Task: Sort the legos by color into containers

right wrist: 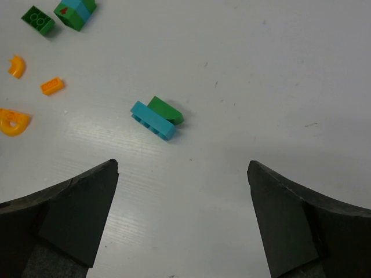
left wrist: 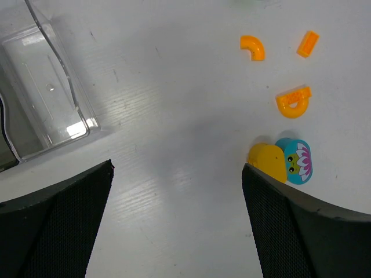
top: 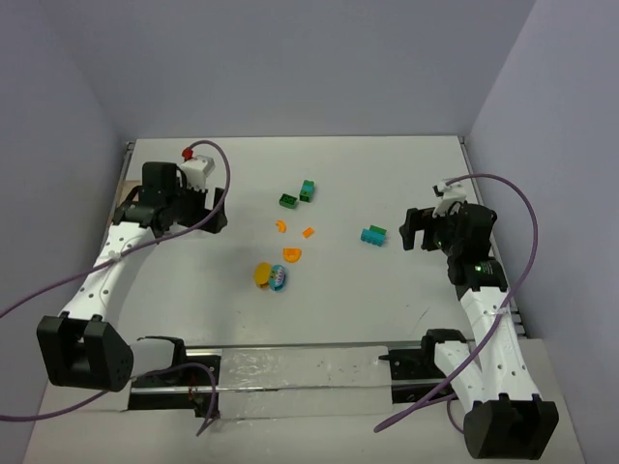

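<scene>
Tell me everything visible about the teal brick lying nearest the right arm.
The teal brick is a small, oblong, glossy plastic piece, notched along one long side. It lies on the white table, skewed, ahead of the open right claw and untouched by it. A green round-topped piece rests against its far side.

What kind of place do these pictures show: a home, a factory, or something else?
Probably a robotics lab test cell: a white table boxed in by plain walls, the left arm and right arm bolted at its near edge with trailing cables, and small lego pieces scattered as practice objects.
</scene>
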You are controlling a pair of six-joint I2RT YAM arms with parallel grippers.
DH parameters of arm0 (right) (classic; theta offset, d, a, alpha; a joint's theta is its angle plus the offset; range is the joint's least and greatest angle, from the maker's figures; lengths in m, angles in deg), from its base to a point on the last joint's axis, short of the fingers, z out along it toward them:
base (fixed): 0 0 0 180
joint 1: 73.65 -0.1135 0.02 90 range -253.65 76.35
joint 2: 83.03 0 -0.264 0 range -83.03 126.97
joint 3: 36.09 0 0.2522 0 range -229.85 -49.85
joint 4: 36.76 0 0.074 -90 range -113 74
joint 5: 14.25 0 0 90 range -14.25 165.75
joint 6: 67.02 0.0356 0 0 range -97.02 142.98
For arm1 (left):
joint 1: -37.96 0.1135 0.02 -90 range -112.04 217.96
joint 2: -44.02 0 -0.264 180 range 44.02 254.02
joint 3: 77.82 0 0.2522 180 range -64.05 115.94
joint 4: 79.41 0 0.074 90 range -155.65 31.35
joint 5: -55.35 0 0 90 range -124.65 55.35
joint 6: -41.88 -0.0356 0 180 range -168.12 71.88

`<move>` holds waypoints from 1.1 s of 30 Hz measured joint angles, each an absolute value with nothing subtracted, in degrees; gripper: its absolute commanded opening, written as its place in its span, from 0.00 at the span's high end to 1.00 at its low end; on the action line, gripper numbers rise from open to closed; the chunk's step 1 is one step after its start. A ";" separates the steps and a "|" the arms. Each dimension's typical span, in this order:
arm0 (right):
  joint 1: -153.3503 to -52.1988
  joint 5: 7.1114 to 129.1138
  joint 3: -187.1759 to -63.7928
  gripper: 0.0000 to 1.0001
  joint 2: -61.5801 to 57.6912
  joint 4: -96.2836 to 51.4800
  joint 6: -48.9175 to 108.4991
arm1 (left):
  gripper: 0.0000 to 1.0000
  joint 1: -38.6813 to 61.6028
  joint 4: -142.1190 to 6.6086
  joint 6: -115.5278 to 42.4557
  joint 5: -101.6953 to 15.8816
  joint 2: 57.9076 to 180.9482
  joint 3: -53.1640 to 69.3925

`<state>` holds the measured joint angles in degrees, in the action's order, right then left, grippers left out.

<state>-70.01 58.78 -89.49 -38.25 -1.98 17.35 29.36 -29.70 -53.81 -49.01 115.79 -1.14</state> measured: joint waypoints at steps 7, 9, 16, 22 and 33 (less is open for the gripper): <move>-70.01 58.77 -89.49 0.00 -38.25 -1.98 17.36 | 0.01 29.36 -27.18 -57.51 -53.64 116.71 0.79; -70.01 58.78 -89.49 0.00 -38.25 -1.98 17.35 | 0.01 29.36 -26.48 -60.01 -55.73 116.76 1.28; -70.01 58.76 -89.49 0.00 -38.04 -1.98 17.35 | 0.01 29.04 -20.02 -76.55 -64.35 115.70 2.44; -70.01 58.74 -89.49 0.00 -37.37 -1.96 17.35 | 0.01 25.03 -11.62 -93.05 -68.03 114.17 3.03; -70.01 58.76 -89.49 0.00 -36.31 -1.96 17.34 | 0.01 12.30 -11.55 -108.66 -67.39 112.30 -6.41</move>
<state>-70.01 58.76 -89.49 -36.31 -1.96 17.34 12.30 -11.55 -108.66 -67.39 112.30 -6.41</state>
